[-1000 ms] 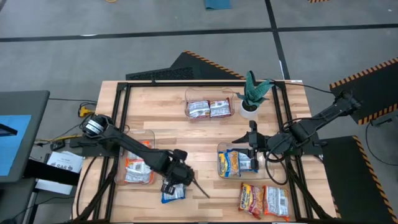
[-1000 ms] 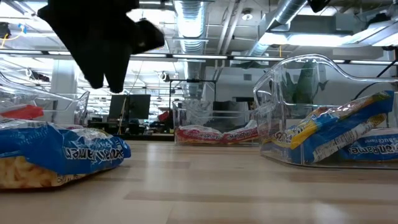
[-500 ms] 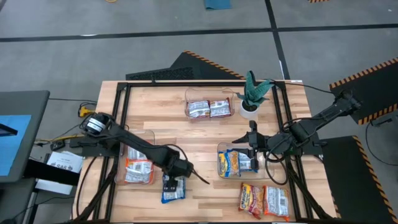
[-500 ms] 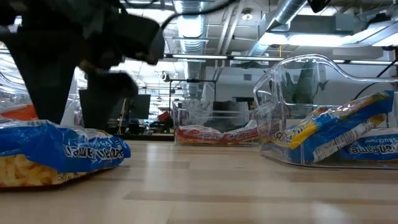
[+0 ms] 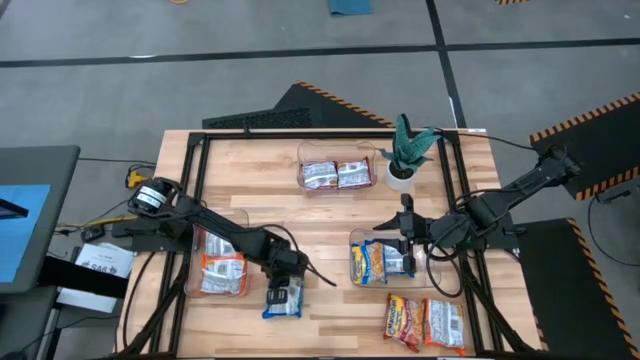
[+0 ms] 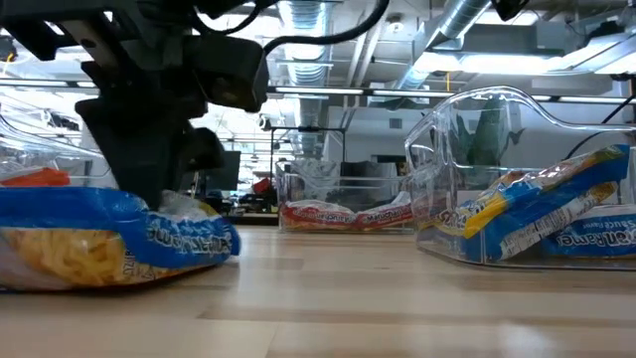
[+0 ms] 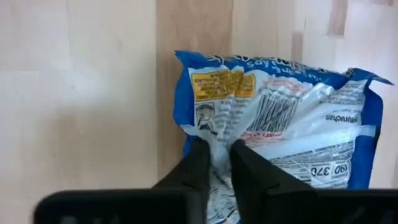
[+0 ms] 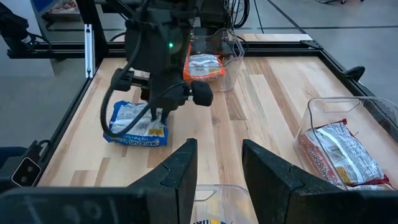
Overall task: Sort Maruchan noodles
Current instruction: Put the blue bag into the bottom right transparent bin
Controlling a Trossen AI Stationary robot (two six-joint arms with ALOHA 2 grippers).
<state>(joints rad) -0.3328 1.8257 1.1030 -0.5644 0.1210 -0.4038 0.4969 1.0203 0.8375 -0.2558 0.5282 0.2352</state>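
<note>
**Left fingers pinch the blue packet's wrapper at the bench's near edge**

The left gripper (image 5: 283, 293) is down on the blue Maruchan packet (image 5: 283, 300), which lies flat on the bench (image 5: 330, 215) just beside the bin holding an orange packet (image 5: 221, 272). In the left wrist view the two dark fingers (image 7: 198, 167) are clenched on a puckered fold of the wrapper (image 7: 219, 146) near one short edge. Taking a fold rather than spanning the whole packet suits a thin, wide, crinkly bag: the film gathers easily, while the brittle noodle block inside is spared. By my reading this is the pick-up grip before carrying it to the bin of like colour.

The wrapper is glossy blue film with a white printed back, a barcode and a yellow panel; the pale noodle block shows through a clear part in the low view (image 6: 70, 249). The bench is pale butcher-block wood inside a dark metal frame.

The right gripper (image 5: 405, 240) waits over the clear bin with blue-and-yellow packets (image 5: 380, 262), its fingers (image 8: 180, 171) parted and holding nothing. A far bin (image 5: 338, 175) holds whitish-red packets, and two red packets (image 5: 425, 320) lie loose near the bench's front. The bins are rigid clear plastic with curved walls. A potted plant (image 5: 405, 150) stands behind.
</note>
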